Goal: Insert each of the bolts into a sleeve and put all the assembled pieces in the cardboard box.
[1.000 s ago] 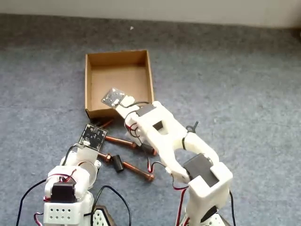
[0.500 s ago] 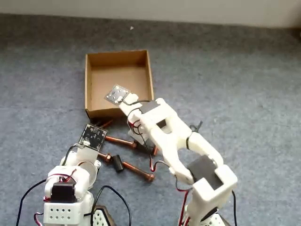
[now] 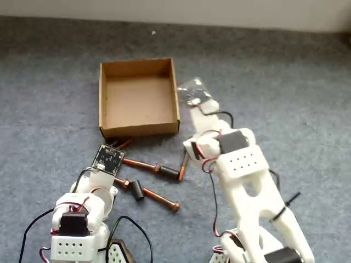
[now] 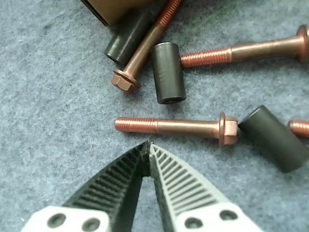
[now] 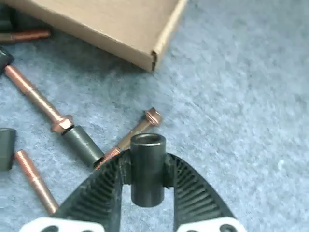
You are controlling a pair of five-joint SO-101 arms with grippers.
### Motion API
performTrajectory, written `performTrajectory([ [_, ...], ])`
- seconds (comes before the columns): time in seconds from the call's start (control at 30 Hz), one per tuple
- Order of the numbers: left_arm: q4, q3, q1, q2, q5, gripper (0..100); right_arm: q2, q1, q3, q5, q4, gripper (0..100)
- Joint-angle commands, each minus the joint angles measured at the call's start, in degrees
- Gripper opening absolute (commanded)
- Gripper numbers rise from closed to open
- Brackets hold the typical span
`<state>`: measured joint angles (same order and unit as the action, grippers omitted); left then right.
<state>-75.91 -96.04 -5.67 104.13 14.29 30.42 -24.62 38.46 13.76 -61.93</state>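
Right pincer [image 5: 147, 158] swung off box [image 3: 137, 101]; sleeve [image 5: 147, 175] clamped within it (upright).

Surface: grey carpet [image 3: 285, 82], small white speck [image 3: 153, 33] on it; pale wall strip [image 3: 219, 11] along far edge.

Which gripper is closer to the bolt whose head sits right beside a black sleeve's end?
Left. The left gripper, fingers shut, points at the shank of that bolt, just short of it. The right gripper, clamping a sleeve, is farther off, past the bolt's head end.
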Motion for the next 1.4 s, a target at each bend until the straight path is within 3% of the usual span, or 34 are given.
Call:
performTrajectory([
  [0.0, -0.2, -1.1, -0.3, 0.1, 0.1, 1, 7.8, 5.1, 3.4, -2.3, -0.4, 0.5],
  [0.23, -0.2, -1.1, -0.3, 0.1, 0.1, 1, 18.3, 11.5, 14.2, -3.3, 3.0, 0.5],
  [0.33, -0.2, -1.1, -0.3, 0.1, 0.1, 1, 22.5, 12.2, 21.1, -6.6, 8.3, 0.5],
  [0.63, -0.2, -1.1, -0.3, 0.1, 0.1, 1, 33.1, 12.3, 32.0, -6.9, 15.1, 0.5],
  [0.87, -0.2, -1.1, -0.3, 0.1, 0.1, 1, 40.7, 12.3, 36.6, -10.4, 15.4, 0.5],
  [1.37, -0.2, -1.1, 3.1, 0.1, 0.2, 2, 61.1, 12.4, 46.0, -10.1, 15.4, 0.5],
])
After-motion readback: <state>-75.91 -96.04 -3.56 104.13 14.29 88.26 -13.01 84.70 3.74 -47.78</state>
